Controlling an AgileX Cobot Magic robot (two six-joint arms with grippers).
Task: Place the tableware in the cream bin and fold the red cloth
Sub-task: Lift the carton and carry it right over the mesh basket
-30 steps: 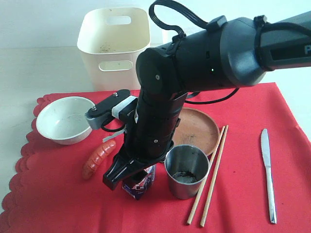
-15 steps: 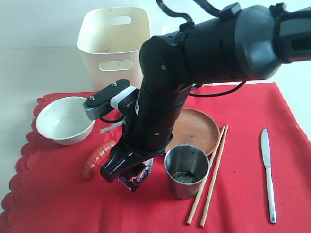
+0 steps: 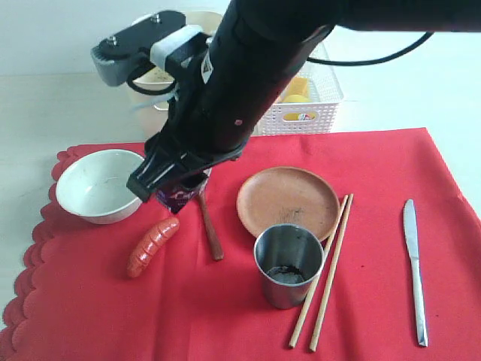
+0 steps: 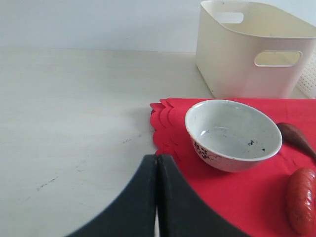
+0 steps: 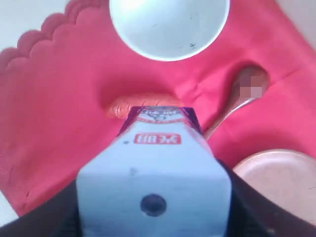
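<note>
Ok, surface first: pale off-white tabletop with faint scuffs, plain light wall behind it. The red cloth lies flat on it, with its scalloped edge on the left of the exterior view.

The cream bin stands upright on bare table just past the cloth's back edge, behind the bowl. The exterior view mostly loses it behind the arm. A white lattice basket sits next to it.

All tableware is on the cloth:
- The bowl is upright near the scalloped edge.
- The plate lies flat mid-cloth.
- The cup is upright, mouth up, in front of the plate and overlapping its front rim in the exterior view.
- The chopsticks lie paired, long axis diagonal from front-left to back-right along the cup's right side, far ends beside the plate rim.
- The knife runs nearly front-to-back, well to the right, broader end toward the back.
- The spoon is between bowl and plate, scoop end toward the back and handle toward the front.

A sausage lies in front of the bowl.

The left gripper has its fingers pressed together with nothing between them. It is over bare table beside the scalloped edge.

The right gripper is clamped on a milk carton, held clear of the cloth above the spoon's scoop end, right of the bowl.
</note>
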